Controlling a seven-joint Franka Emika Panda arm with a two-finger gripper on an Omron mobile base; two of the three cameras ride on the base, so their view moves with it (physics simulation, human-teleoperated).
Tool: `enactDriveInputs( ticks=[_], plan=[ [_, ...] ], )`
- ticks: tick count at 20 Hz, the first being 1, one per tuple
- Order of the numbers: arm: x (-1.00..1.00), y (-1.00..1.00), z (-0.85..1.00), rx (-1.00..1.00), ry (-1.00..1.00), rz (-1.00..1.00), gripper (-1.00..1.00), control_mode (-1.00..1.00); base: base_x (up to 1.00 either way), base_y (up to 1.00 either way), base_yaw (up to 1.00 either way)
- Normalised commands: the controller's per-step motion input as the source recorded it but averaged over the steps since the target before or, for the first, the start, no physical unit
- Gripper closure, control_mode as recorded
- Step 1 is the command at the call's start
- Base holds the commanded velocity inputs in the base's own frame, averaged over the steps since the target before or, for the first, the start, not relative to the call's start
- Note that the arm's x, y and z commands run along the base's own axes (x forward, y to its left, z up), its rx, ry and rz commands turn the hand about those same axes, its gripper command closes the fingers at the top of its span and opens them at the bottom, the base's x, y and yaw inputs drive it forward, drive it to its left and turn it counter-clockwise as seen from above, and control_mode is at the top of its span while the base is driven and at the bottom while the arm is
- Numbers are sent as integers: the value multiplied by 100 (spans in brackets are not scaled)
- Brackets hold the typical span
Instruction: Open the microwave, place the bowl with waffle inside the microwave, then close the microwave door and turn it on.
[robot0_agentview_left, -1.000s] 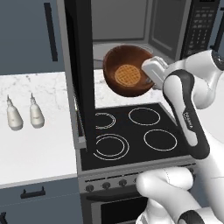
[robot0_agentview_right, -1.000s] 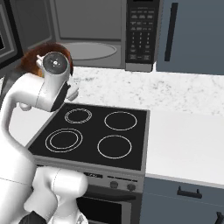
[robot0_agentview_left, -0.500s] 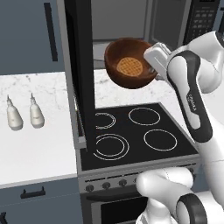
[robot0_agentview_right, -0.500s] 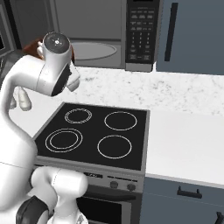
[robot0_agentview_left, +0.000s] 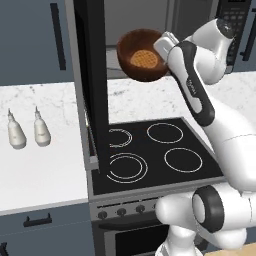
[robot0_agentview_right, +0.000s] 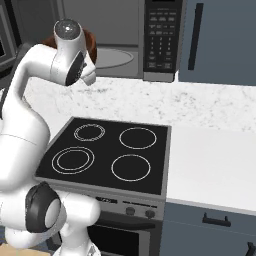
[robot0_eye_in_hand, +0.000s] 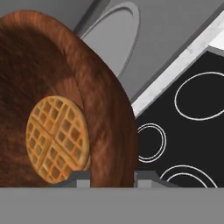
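Note:
The reddish-brown wooden bowl (robot0_agentview_left: 142, 67) hangs tilted in the air above the stove's back edge, level with the microwave (robot0_agentview_right: 162, 35) opening. The round golden waffle (robot0_agentview_left: 141, 58) lies inside it. My gripper (robot0_agentview_left: 162, 45) is shut on the bowl's right rim. In the hand view the rim of the bowl (robot0_eye_in_hand: 109, 113) runs between my gripper (robot0_eye_in_hand: 111, 177) fingers, with the waffle (robot0_eye_in_hand: 57, 138) to the left. The microwave door (robot0_agentview_left: 95, 75) stands swung open, seen edge-on as a dark upright slab left of the bowl. The grey interior with its turntable (robot0_agentview_right: 115, 57) shows behind the arm.
Below the bowl lies the black cooktop (robot0_agentview_left: 150, 150) with several burner rings. Two small white bottles (robot0_agentview_left: 16, 132) (robot0_agentview_left: 41, 129) stand on the left counter. White marble counter (robot0_agentview_right: 215, 160) runs to the right of the stove. Dark blue-grey cabinets flank the microwave.
The arm has lifted the bowl with the waffle higher and a little left, up toward the microwave opening. The grip on the rim has not changed.

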Motion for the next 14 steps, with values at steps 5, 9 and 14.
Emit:
enactDriveInputs(
  ticks=[5, 9, 14],
  plan=[
    [99, 0, 29, 0, 4, -16, 100, -100, 0, 0, 0],
    [94, 0, 14, 0, 6, -13, 100, -100, 0, 0, 0],
    [87, 0, 0, 0, 3, -13, 100, -100, 0, 0, 0]
  ],
)
